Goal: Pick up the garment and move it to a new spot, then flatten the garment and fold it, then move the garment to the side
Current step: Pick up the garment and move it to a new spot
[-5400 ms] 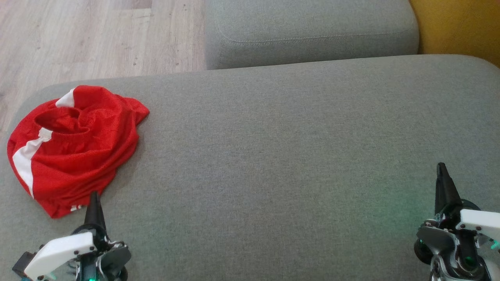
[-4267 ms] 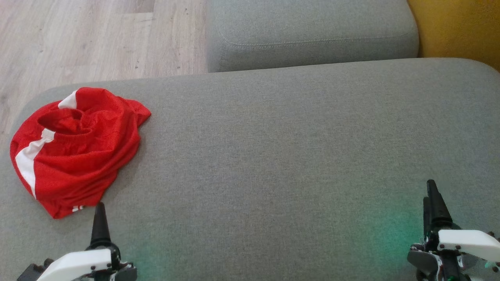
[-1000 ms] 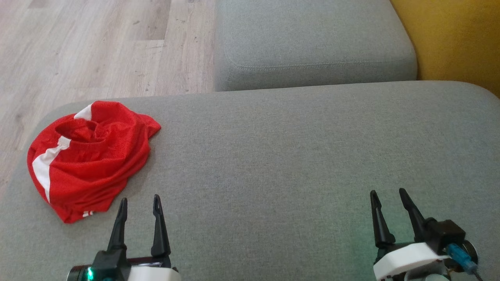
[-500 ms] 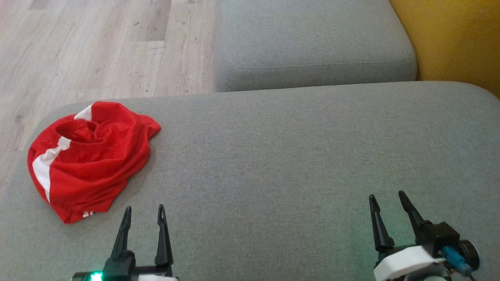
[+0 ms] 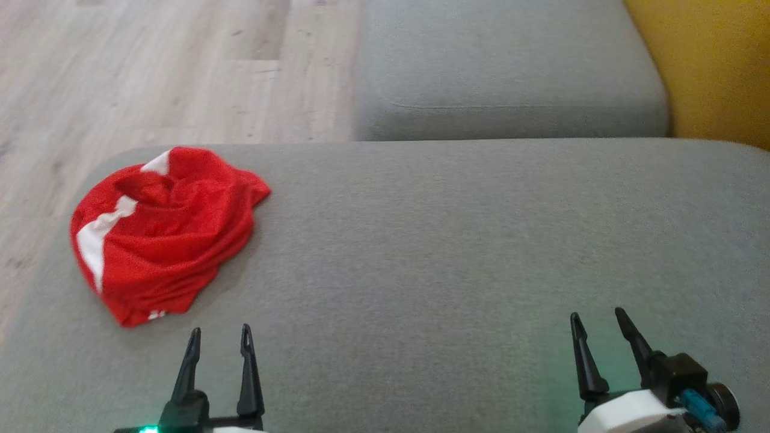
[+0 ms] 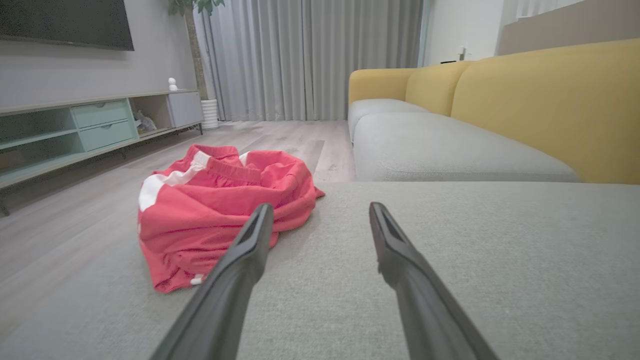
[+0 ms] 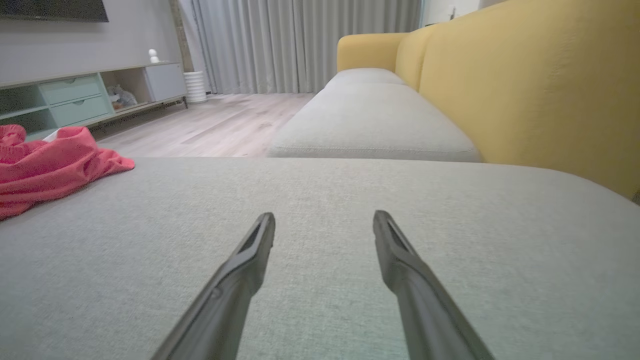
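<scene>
Head view, near edge first.

- Left gripper [image 5: 219, 329]: at 7 o'clock of the frame, fingers pointing to 12. The jaws are spread wide with nothing between them. A green light glows on its body at the bottom edge.
- Right gripper [image 5: 597, 313]: at 5 o'clock, fingers leaning slightly toward 11. Its jaws are likewise wide apart and empty.
- Both sit low over the grey sofa seat [image 5: 451, 252]. Whether either touches the fabric cannot be judged.

Garment [image 5: 162, 228]: red with a white stripe, crumpled into a loose heap. A gathered waistband shows on top in the left wrist view.

- It lies on the left end of the sofa seat, at 9 to 10 o'clock of the head view.
- From the left gripper it is at roughly 11 o'clock, near but apart, with a strip of bare seat between them.
- In the left wrist view the finger on that view's left crosses in front of the heap's lower edge.
- One pointed corner of the cloth reaches toward 3 o'clock.
- It is well apart from the right gripper. In the right wrist view it sits at the 9 o'clock edge.

Beyond the seat:

- A second grey cushion [image 5: 505, 66] lies at 12 to 1 o'clock, against the seat's far edge.
- The yellow backrest [image 5: 716, 66] is at 2 o'clock.
- The pale wood floor [image 5: 150, 66] is at 11 o'clock.

Farthest, in the left wrist view:

- A low cabinet [image 6: 100, 125] with pale green drawers is at 9 o'clock.
- A dark screen [image 6: 65, 22] hangs above it at 10 o'clock.
- Grey curtains [image 6: 310, 55] are at 12 o'clock.
- A white plant pot [image 6: 209, 112] stands just beside the curtains.
</scene>
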Controlling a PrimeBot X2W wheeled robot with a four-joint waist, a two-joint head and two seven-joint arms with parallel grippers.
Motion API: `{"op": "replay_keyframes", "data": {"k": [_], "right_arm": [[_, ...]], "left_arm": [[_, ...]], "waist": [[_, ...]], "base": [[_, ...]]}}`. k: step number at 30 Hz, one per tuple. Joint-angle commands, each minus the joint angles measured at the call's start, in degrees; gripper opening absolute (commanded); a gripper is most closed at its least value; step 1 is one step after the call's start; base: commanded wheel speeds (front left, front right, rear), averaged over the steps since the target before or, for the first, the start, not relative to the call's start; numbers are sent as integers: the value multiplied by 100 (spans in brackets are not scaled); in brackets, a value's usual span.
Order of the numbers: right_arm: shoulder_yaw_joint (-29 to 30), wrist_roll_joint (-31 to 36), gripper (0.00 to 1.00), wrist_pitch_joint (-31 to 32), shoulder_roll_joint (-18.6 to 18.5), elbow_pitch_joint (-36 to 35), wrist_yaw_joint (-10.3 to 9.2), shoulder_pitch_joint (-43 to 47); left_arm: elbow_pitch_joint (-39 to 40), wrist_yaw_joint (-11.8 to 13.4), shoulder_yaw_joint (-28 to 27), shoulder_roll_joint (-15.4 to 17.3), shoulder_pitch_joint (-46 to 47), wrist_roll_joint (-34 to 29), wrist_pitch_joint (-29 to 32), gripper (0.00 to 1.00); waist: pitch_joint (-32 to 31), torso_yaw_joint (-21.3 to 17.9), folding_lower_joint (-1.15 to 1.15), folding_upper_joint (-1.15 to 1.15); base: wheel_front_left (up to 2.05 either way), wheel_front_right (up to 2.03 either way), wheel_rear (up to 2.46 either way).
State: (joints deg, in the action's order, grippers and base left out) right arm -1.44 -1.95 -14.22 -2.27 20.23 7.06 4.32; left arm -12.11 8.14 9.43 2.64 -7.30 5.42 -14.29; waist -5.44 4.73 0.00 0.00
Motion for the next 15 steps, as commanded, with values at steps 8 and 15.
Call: {"op": "replay_keyframes", "data": {"k": [8, 15], "right_arm": [[-242, -147, 100, -78, -61, -201, 43, -136], [-325, -155, 100, -78, -61, -313, 43, -145]], "left_arm": [[68, -13, -515, 24, 151, 13, -71, 100], [234, 190, -776, 25, 75, -132, -71, 100]], "waist": [[30, 1125, 0, 0], [98, 1823, 0, 0]], "base": [[0, 0, 0], [0, 0, 0]]}}
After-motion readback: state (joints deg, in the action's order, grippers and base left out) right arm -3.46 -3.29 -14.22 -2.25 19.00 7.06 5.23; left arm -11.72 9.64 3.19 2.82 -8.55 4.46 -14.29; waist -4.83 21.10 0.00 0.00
